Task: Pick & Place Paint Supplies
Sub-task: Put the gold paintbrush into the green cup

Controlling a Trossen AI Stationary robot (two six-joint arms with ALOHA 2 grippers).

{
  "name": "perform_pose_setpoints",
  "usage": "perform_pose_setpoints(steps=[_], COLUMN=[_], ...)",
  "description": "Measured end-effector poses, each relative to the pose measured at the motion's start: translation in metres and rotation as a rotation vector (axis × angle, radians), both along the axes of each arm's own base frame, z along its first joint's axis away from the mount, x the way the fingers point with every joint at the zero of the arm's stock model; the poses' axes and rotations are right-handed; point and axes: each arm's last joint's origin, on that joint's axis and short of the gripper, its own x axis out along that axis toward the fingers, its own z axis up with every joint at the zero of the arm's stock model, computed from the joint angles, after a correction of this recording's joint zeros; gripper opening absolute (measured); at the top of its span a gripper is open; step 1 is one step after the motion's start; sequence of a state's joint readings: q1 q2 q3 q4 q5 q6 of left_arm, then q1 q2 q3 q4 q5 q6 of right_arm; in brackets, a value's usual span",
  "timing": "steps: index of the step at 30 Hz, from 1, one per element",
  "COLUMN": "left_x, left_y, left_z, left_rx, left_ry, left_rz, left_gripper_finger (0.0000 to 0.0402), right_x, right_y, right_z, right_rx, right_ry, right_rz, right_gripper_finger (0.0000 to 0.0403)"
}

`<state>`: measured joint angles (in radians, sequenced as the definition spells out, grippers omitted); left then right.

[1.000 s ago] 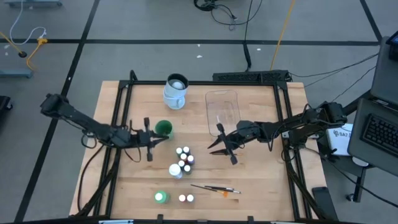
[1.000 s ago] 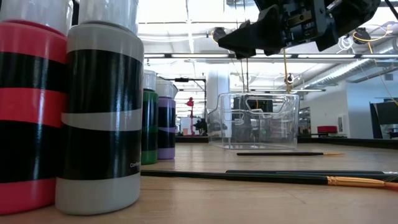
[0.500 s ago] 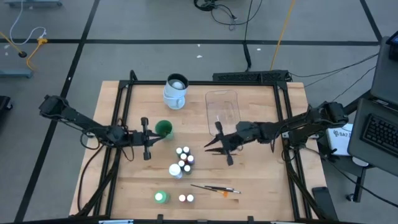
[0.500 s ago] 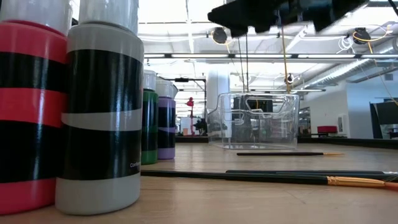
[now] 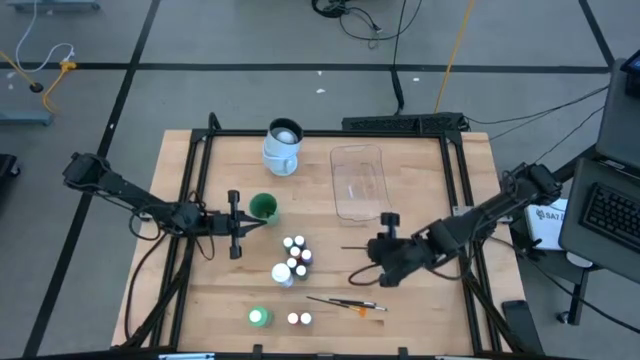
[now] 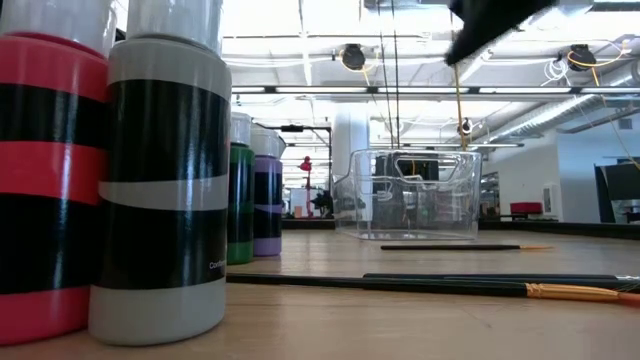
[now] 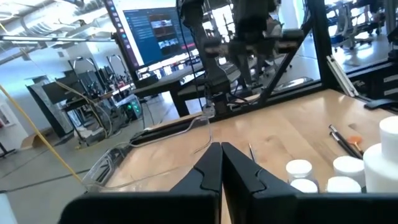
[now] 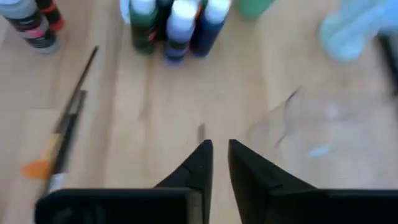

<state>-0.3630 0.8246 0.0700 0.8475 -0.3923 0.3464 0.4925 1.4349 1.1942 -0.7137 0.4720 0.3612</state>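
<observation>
A cluster of tiny white-capped paint bottles (image 5: 296,250) stands mid-table, with a taller white bottle (image 5: 283,273) beside it. A green-capped bottle (image 5: 258,317) and two small caps (image 5: 299,319) stand near the front edge. Two brushes (image 5: 346,302) lie flat near the front; a thin dark brush (image 5: 357,248) lies near the tray. My right gripper (image 5: 358,274) hovers over bare wood between that brush and the front brushes, its fingers (image 8: 202,163) nearly together, holding nothing. My left gripper (image 5: 245,226) waits shut beside the green cup (image 5: 263,206).
A clear plastic tray (image 5: 358,180) sits toward the far side, right of centre. A pale cup (image 5: 283,145) stands near the far edge. Black frame rails (image 5: 190,200) run along both table sides. Bare wood lies right of the brushes and in front of the tray.
My right gripper has swung away from the tray toward the table's near edge and somewhat to the right, turning as it went; it now hovers by the brushes. In the low view it has slid mostly out of the top of the picture. No object has moved.
</observation>
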Motion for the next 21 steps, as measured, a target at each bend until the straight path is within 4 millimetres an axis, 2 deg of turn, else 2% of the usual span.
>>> perform_pose_setpoints(steps=[5, 13, 21], left_x=[0.0, 0.0, 0.0], left_y=[0.0, 0.0, 0.0], left_z=[0.002, 0.002, 0.002], left_rx=[-0.008, 0.007, 0.015], left_ry=[-0.021, -0.022, -0.023], left_rz=[0.0, 0.002, 0.003], left_gripper_finger=[0.0015, 0.0003, 0.002], right_x=[-0.015, -0.04, -0.046], right_y=[0.007, -0.003, -0.016], right_z=[-0.029, -0.083, -0.105], right_rx=[0.048, 0.06, 0.023], right_ry=[0.05, 0.14, 0.175], right_rz=[-0.083, -0.214, -0.216], right_gripper_finger=[0.009, 0.0151, 0.0178])
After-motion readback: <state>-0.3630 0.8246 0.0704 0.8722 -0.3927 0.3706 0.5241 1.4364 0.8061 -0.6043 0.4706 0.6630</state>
